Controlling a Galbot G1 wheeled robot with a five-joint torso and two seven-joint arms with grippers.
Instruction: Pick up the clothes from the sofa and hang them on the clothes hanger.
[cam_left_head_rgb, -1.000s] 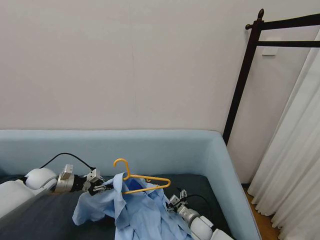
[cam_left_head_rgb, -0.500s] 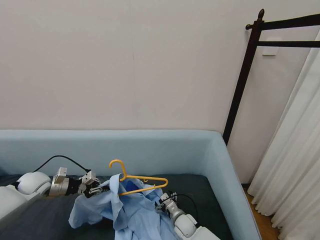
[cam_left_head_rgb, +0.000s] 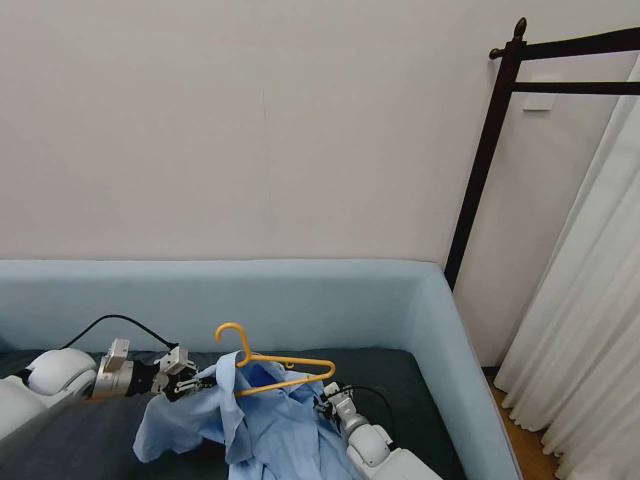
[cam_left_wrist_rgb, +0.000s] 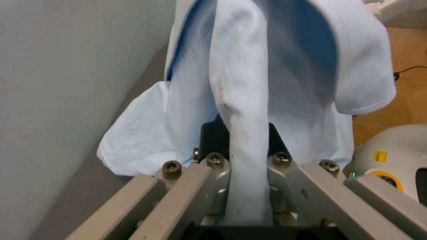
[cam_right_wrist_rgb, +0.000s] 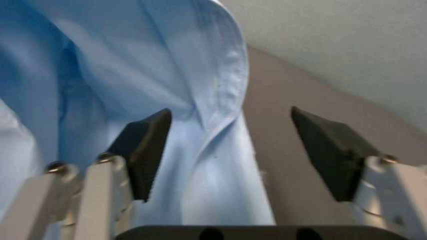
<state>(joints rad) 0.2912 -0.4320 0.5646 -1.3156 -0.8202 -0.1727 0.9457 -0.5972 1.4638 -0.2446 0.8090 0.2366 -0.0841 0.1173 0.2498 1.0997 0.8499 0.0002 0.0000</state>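
Note:
A light blue shirt (cam_left_head_rgb: 260, 432) is only partly on a yellow hanger (cam_left_head_rgb: 268, 367) above the sofa seat. My left gripper (cam_left_head_rgb: 192, 381) is shut on a fold of the shirt (cam_left_wrist_rgb: 243, 130) at its left side; the cloth runs up between the closed fingers (cam_left_wrist_rgb: 283, 161). My right gripper (cam_left_head_rgb: 325, 401) stands open at the shirt's right side, below the hanger's right end. In the right wrist view its dark pads (cam_right_wrist_rgb: 148, 145) straddle the shirt's collar edge (cam_right_wrist_rgb: 217, 107) without touching it.
The pale blue sofa (cam_left_head_rgb: 300, 295) has a tall backrest and a right armrest. A dark wooden clothes rack (cam_left_head_rgb: 488, 140) stands behind the sofa's right end, with white curtains (cam_left_head_rgb: 590, 330) to its right.
Both arms shifted left with the shirt and hanger. The right gripper moved down and left towards the hanger's right end, while the left stays shut on the cloth.

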